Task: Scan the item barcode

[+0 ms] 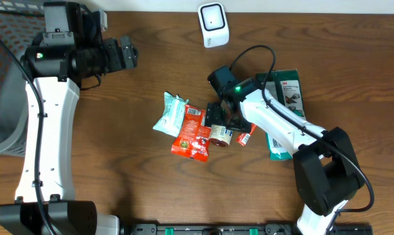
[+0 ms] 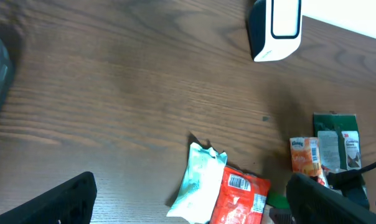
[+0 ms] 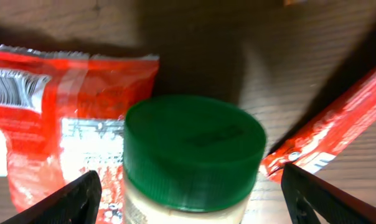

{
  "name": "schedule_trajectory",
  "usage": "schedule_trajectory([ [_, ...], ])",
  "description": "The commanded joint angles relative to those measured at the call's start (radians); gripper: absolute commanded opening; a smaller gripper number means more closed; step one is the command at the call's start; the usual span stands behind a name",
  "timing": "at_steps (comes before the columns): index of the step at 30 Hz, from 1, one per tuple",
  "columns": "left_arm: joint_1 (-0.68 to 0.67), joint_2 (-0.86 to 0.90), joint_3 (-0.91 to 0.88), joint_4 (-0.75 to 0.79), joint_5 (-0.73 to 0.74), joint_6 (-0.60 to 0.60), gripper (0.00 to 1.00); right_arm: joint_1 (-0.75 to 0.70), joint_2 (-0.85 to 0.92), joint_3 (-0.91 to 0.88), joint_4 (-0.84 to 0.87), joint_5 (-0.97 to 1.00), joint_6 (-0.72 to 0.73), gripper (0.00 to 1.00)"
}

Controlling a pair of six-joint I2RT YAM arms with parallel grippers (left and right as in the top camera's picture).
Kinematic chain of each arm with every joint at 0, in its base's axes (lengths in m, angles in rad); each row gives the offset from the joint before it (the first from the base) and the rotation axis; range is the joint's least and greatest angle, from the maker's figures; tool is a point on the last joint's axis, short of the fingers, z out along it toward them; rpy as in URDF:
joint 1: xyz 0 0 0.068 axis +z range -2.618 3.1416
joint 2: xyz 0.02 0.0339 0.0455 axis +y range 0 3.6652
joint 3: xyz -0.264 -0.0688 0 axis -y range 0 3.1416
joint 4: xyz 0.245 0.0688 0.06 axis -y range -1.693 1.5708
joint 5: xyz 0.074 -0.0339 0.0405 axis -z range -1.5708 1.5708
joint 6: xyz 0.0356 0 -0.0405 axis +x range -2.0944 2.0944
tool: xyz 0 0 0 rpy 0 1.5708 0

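Between the two fingers of my right gripper (image 3: 191, 200) sits a green-lidded jar (image 3: 194, 149), its lid facing the wrist camera. A gap shows on each side of the jar, so the gripper is open around it. From overhead the jar (image 1: 220, 135) lies in a cluster with a red packet (image 1: 192, 134), a pale teal packet (image 1: 169, 114) and a red stick pack (image 1: 245, 137). The red packet's barcode (image 2: 238, 182) faces up. The white scanner (image 1: 212, 25) stands at the table's far edge. My left gripper (image 1: 128, 53) hangs open at the far left, holding nothing.
A green 3M package (image 1: 287, 98) lies under the right arm, right of the cluster. An orange sachet (image 2: 305, 158) lies beside it. A grey mesh bin (image 1: 1, 85) stands on the table at the left. Bare wood lies between the scanner and the cluster.
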Motion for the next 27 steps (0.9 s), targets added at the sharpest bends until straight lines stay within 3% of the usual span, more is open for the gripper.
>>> schedule_trajectory([
  [1,0.0,0.005,0.01,-0.004,0.012,0.01,0.97,-0.002,0.005,0.002,0.003,0.058,0.013,0.88],
  [27,0.0,0.005,0.01,-0.004,0.012,0.01,0.97,0.006,0.006,-0.064,0.067,0.057,0.044,0.84],
])
